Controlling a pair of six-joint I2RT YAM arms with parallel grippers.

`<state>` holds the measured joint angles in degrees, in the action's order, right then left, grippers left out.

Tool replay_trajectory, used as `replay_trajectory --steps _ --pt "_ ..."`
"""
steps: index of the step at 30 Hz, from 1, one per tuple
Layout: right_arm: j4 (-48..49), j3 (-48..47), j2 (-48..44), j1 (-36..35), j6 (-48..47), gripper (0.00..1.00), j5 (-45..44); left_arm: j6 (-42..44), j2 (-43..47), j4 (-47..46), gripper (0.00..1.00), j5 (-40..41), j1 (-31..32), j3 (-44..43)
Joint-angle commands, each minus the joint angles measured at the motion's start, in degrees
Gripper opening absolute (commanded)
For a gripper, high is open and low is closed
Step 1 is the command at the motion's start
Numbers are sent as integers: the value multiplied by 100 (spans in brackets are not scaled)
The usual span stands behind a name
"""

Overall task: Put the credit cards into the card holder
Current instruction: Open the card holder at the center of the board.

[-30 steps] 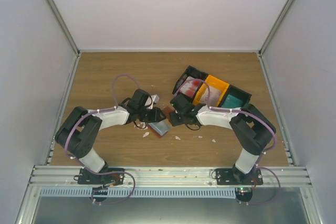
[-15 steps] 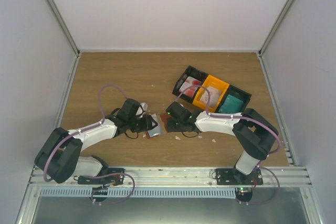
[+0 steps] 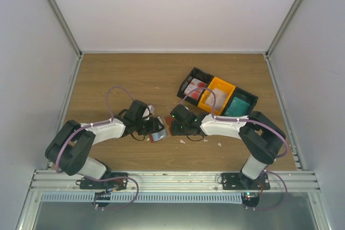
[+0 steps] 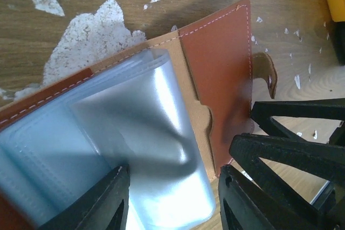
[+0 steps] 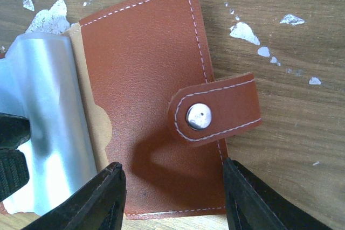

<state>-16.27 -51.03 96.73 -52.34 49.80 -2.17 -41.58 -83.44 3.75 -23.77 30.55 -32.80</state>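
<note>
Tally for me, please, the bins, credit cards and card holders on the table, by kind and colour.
Black bins: 2
Orange bin: 1
Credit cards showing in the bins, red-and-white, pale, teal: 3
Card holder, lying open: 1
Total: 7

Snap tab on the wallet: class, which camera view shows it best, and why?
The right wrist view: the snap tab lies flat and whole, metal stud facing the camera. The left wrist view catches only its edge. In the top view the wallet is too small to show it.
</note>
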Motion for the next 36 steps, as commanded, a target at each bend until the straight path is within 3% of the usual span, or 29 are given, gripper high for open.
replay_trajectory --steps 1,13,28,36 --pt "-206 192 277 -104 45 50 411 44 -210 -61 48 -110 -13 -52" --pt "-52 268 217 -101 -4 50 464 180 -215 -716 40 -793 -13 -243" --pt "124 515 -657 -101 -364 50 6 323 -559 -1157 38 -694 -13 -285" --pt "652 794 -1410 -102 -1591 35 277 332 -787 -1207 36 -682 -13 -245"
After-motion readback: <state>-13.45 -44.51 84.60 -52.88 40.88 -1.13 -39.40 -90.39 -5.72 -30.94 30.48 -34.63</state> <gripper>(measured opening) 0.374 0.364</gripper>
